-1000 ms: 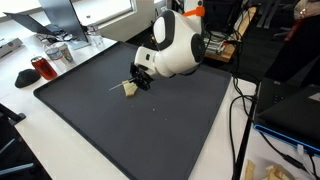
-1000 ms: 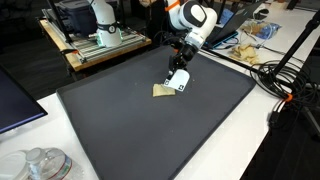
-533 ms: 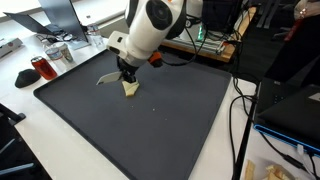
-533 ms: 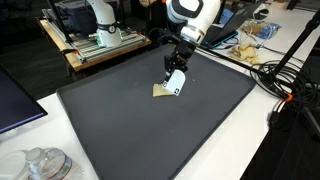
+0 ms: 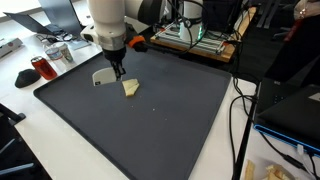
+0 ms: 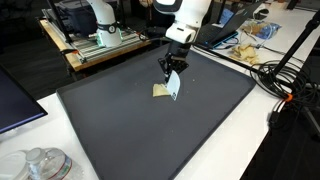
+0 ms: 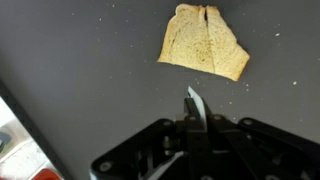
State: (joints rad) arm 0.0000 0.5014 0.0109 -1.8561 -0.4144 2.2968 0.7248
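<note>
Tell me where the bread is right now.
In both exterior views the bread lies flat on the black mat, toward its far side, right beside the end effector, which grips a thin blade.

A white counter [image 5: 18,108] carries a large dark mat [image 5: 150,130] that covers most of its top; it shows in both exterior views, with pale margins left bare along the edges. On the mat lies one slice of bread [image 5: 130,88] – flat, light tan, roughly wedge-shaped, with a few crumbs scattered close by in the wrist view. Off the mat, directly on the counter, stand a red cup [image 5: 40,68] near one corner and some clear containers [image 6: 40,165] – and loose dark cables [image 6: 290,92] trail along another edge.
</note>
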